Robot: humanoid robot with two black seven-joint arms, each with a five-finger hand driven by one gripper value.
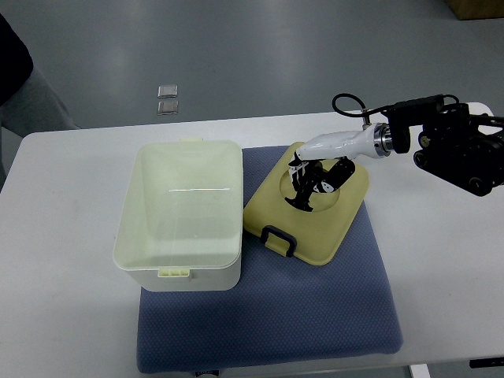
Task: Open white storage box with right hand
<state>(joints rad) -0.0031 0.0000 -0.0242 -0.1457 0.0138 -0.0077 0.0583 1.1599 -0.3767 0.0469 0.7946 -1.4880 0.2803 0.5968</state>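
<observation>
White plastic shell and black jointed fingers: right hand (315, 183), reaching in from the right edge on a dark arm (461, 150) with a looped black cable. Fingers curled downward into the round recess of the lid (309, 211), pressed against its surface; cannot tell whether anything is actually pinched, nothing seen lifted.

Pale yellow, smooth plastic, rounded-square in shape, lying flat and turned at an angle, upper face showing a circular hollow. One black latch handle (279, 239) on the lid's near-left edge.

Just left of the lid, touching or nearly touching at the corner: one white storage box (179, 213), already uncovered, deep, glossy, rounded corners, translucent cream walls, interior bare. One small tab on the far rim, one on the near rim.

Beneath both, one blue-grey mat (315, 315), finely dimpled, soft-looking, rectangular with rounded corners; box only partly on it, overhanging its left side.

Under everything, one white table (55, 276), matte and smooth, rounded corners.

Beyond the far edge, on grey floor: two small square silvery tiles (168, 98), one just behind the other. At the upper left corner, the dark top and grey trousers (24, 87) of a person.
</observation>
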